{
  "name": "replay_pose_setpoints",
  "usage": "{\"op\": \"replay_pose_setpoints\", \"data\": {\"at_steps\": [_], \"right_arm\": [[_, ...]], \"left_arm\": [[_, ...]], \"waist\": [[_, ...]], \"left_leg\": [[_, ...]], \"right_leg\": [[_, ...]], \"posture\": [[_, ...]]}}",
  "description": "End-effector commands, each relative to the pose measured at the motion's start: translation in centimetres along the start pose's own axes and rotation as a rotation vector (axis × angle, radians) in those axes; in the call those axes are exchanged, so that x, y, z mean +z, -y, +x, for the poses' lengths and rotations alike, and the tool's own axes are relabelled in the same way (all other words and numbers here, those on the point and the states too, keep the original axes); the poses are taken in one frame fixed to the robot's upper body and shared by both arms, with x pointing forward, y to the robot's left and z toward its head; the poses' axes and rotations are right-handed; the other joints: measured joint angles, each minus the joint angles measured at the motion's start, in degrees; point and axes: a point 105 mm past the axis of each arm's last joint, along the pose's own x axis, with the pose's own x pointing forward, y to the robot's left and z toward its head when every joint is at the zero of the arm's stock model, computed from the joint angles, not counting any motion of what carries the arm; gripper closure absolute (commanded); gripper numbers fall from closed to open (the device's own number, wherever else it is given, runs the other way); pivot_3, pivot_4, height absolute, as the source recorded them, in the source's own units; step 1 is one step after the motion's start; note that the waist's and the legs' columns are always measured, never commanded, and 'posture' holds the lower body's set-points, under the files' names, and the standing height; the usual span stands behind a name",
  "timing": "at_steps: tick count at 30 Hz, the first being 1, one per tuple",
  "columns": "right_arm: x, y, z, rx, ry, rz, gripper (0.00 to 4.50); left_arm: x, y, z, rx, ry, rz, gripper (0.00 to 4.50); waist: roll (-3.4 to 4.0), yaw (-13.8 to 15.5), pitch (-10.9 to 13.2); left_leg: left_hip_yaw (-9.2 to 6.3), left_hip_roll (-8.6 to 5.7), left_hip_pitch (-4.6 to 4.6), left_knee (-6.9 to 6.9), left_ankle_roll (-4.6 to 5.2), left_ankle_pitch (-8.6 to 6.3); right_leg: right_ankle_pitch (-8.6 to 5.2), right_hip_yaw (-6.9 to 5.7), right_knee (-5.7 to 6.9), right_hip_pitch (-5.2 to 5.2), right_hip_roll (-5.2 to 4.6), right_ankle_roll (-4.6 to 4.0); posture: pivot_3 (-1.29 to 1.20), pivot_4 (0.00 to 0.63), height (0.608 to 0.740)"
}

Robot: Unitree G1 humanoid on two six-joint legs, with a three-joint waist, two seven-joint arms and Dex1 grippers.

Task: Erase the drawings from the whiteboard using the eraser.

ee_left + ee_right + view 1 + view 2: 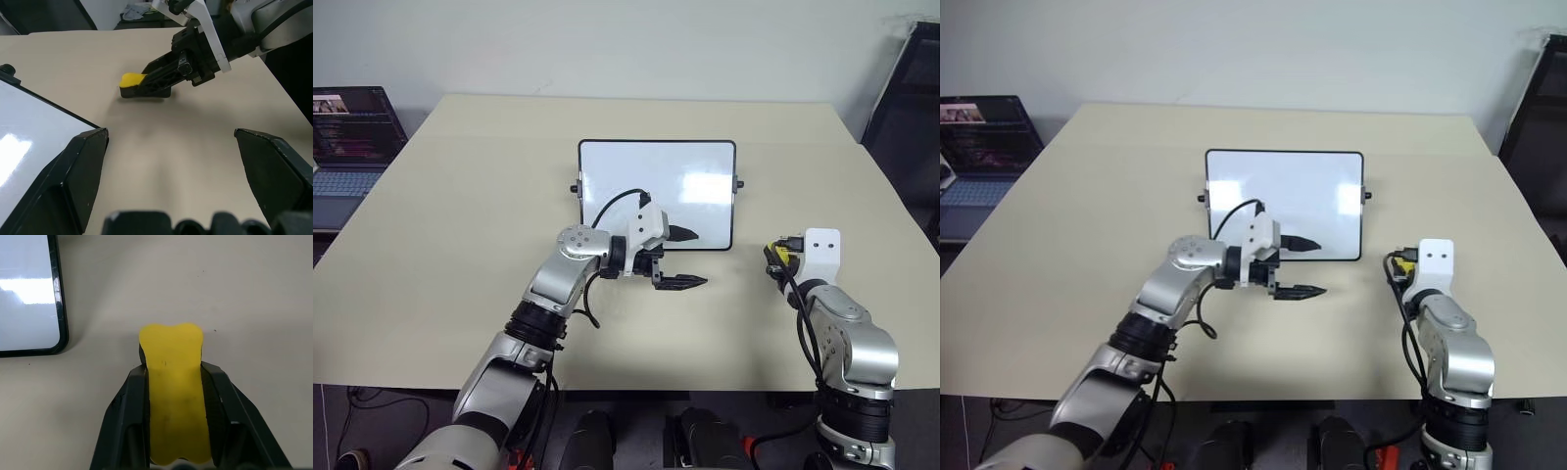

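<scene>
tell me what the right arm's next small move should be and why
Probably open the gripper and let go of the eraser. The right gripper is already shut on the eraser, which sits low on the table just off the board's near corner, apart from it.

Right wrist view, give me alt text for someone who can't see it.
The right gripper is shut on the yellow eraser, its black fingers pinching both long sides, over a beige table. A corner of the whiteboard lies apart from it on the table.
</scene>
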Motion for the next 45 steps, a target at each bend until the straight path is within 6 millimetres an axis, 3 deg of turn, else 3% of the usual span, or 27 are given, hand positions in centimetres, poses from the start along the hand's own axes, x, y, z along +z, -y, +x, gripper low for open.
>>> {"op": "replay_pose_setpoints", "data": {"at_steps": [1,3,13,16,21,25,27,32,37,41,45], "right_arm": [[1.0,0.3,-0.2,-0.014,0.042,0.003,3.43],[1.0,0.3,-0.2,-0.018,0.044,0.010,3.43],[1.2,0.2,-0.4,0.001,0.053,0.033,0.01],[2.3,-0.4,-0.7,0.031,0.100,0.015,0.01],[5.9,-3.9,-2.4,0.202,0.278,-0.039,0.01],[5.7,-6.9,-4.0,0.361,0.308,-0.136,0.01],[5.2,-7.5,-4.5,0.376,0.329,-0.162,0.01],[4.7,-6.1,-5.1,0.256,0.500,-0.292,0.01],[2.9,-4.1,-5.8,0.207,0.553,-0.223,0.01],[0.6,-2.1,-6.5,0.153,0.552,-0.091,0.01],[-1.2,-1.1,-7.1,0.161,0.524,0.009,0.01]], "left_arm": [[1.6,0.0,0.5,-0.018,0.023,0.067,0.00],[1.6,0.0,0.5,-0.018,0.022,0.070,0.00],[1.5,-0.2,0.7,-0.014,0.018,0.084,0.00],[1.4,-0.4,0.4,0.005,0.016,0.084,0.00],[0.7,-2.1,-2.0,0.169,0.004,0.034,0.00],[0.0,-3.1,-5.2,0.387,0.026,-0.059,0.00],[-0.6,-3.1,-7.5,0.525,0.036,-0.104,0.00],[-3.5,-2.0,-12.6,0.935,0.009,-0.169,0.00],[-5.3,-1.3,-13.6,1.090,-0.064,-0.118,0.00],[-5.4,-1.1,-14.6,1.173,-0.069,-0.078,0.00],[-5.1,-0.9,-14.2,1.226,-0.051,-0.061,0.00]], "waist": [[0.00,0.01,0.00],[0.00,0.01,0.00],[0.02,0.04,-0.01],[0.04,0.04,-0.02],[0.05,-0.41,-0.02],[0.05,-0.68,-0.03],[0.04,-0.79,-0.04],[0.03,-0.51,-0.05],[-0.04,0.72,-0.10],[-0.07,0.67,-0.13],[-0.06,0.41,-0.13]], "left_leg": [[0.00,0.00,0.00,0.00,0.00,0.00],[0.00,0.00,0.00,0.01,0.00,0.00],[0.00,0.00,0.00,0.02,0.00,0.00],[0.00,0.00,0.00,0.02,0.00,0.00],[0.01,0.02,0.01,0.02,0.00,0.00],[-0.04,0.05,0.02,0.02,0.00,0.00],[-0.06,0.06,0.00,0.02,0.00,0.00],[-0.14,0.02,0.00,0.07,0.01,-0.01],[-0.10,0.01,0.13,0.12,0.00,0.01],[0.02,0.00,0.26,0.16,0.01,0.02],[0.08,0.05,0.40,0.11,0.01,0.01]], "right_leg": [[0.00,0.00,0.00,0.00,0.00,0.00],[0.00,0.00,0.01,0.00,0.00,0.00],[0.00,0.00,0.02,0.00,0.00,0.00],[0.00,0.00,0.03,0.00,0.00,0.00],[0.00,0.01,0.03,0.00,0.02,0.00],[0.00,0.00,0.06,0.00,0.02,0.00],[0.00,-0.01,0.03,0.01,-0.02,0.00],[0.01,0.00,0.01,0.03,-0.31,0.02],[0.03,-0.08,0.04,0.17,-0.28,0.08],[0.08,0.04,0.01,0.28,-0.29,0.18],[0.08,0.12,0.02,0.35,-0.28,0.16]], "posture": [[0.00,0.150,0.740],[0.00,0.150,0.740],[0.00,0.150,0.740],[0.00,0.150,0.740],[0.00,0.150,0.740],[0.00,0.150,0.740],[0.00,0.150,0.740],[0.00,0.150,0.740],[0.00,0.150,0.740],[0.00,0.150,0.740],[0.00,0.150,0.740]]}}
